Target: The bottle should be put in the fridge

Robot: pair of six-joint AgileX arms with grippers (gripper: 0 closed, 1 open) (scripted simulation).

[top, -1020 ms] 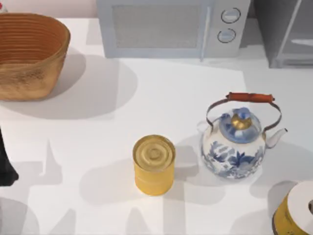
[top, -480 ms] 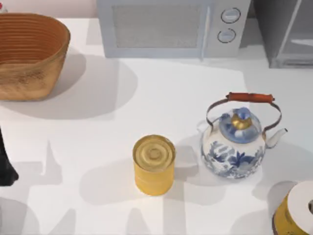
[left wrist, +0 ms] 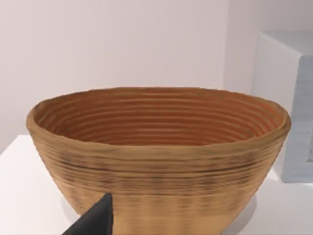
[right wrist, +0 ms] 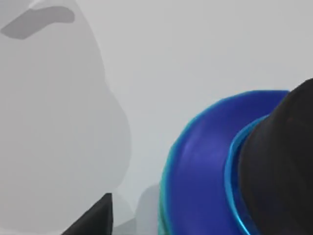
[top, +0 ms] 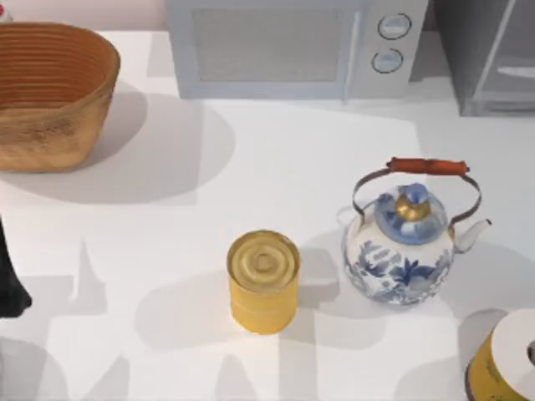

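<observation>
The fridge, a grey cabinet with a pale framed door panel, stands at the table's back right corner. In the right wrist view a blue rounded bottle is very close, over the white table. A black shape covers part of it; I cannot tell whether that is its cap or a finger. One dark fingertip of my right gripper shows beside the bottle, apart from it. My left arm is parked at the left edge, and its one visible fingertip faces the basket.
A woven basket sits at the back left and a light grey microwave at the back middle. A yellow can and a blue-and-white kettle stand mid-table. A yellow and white roll lies at the front right corner.
</observation>
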